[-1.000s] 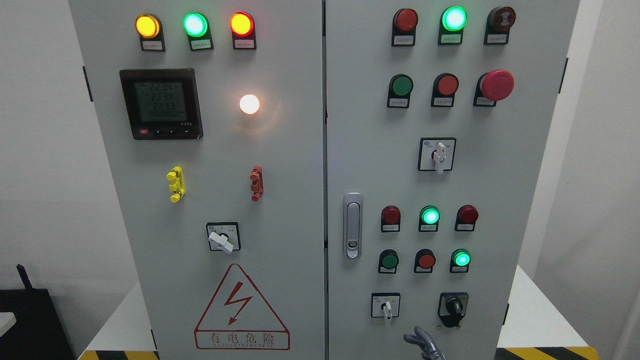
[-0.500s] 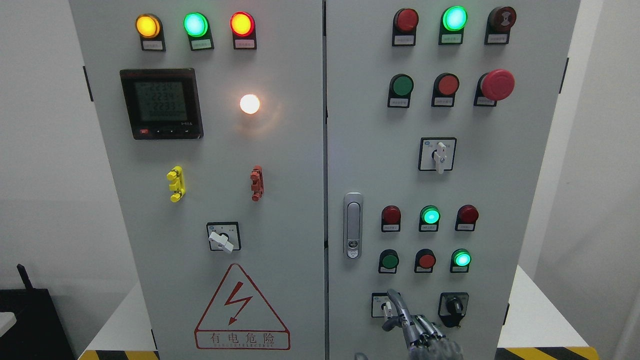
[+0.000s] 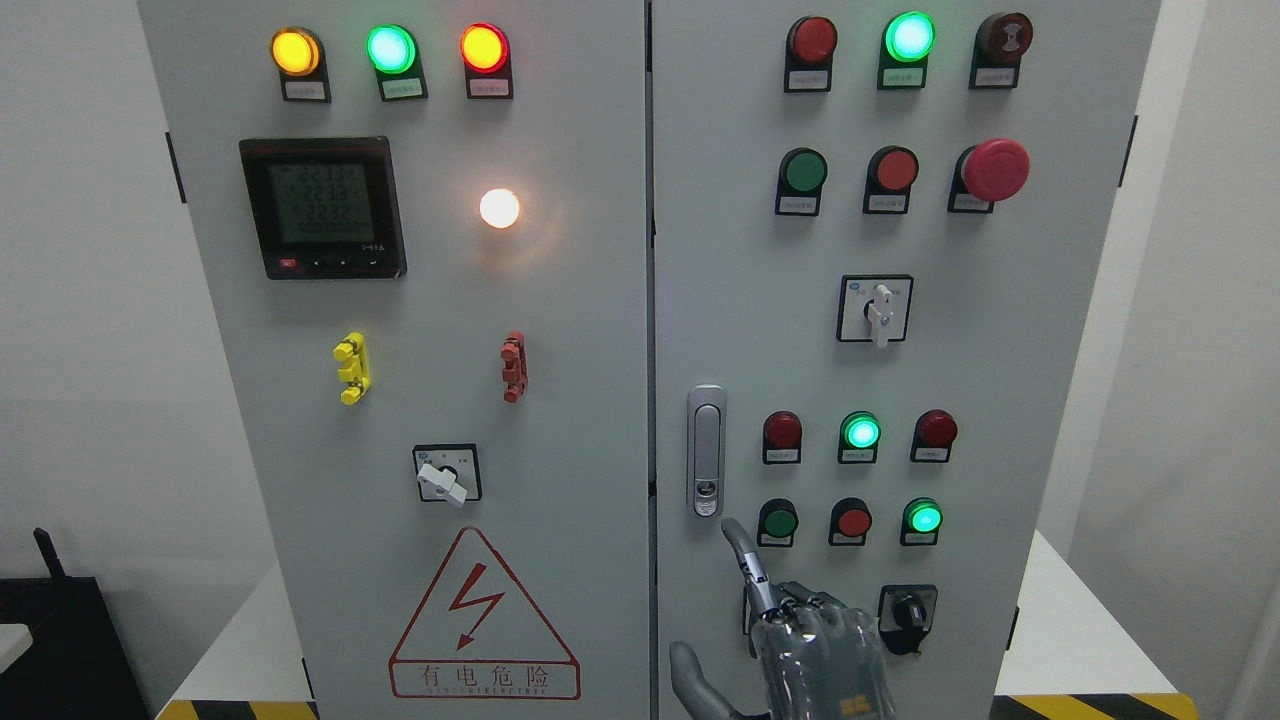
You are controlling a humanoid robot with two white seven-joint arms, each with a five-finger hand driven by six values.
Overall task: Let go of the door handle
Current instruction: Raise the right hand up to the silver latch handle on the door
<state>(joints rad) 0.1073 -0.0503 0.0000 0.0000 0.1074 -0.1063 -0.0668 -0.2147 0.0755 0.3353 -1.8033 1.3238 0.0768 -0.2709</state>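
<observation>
Pale grey steel two-door electrical cabinet (image 3: 560, 300) fills centre frame, w/ white walls either side. White plinth (image 3: 1065, 620) under it, lower right, edged w/ yellow-black hazard tape (image 3: 1090, 706). Black box (image 3: 60, 645) at lower left corner.

Slim chrome door handle (image 3: 706, 450) upright on right door, just right of centre seam, mid-lower frame.

Grey metal robot hand (image 3: 790, 640) at bottom centre-right, arm side unclear. Index finger (image 3: 745, 560) extended up, tip just below handle, apart from it; other fingers curled, thumb out left. Holds nothing.

Lit indicator lamps (image 3: 390, 48) along top; black digital meter (image 3: 322, 207) upper left; red-outlined triangular shock-warning sign (image 3: 483, 620) lower left door.
</observation>
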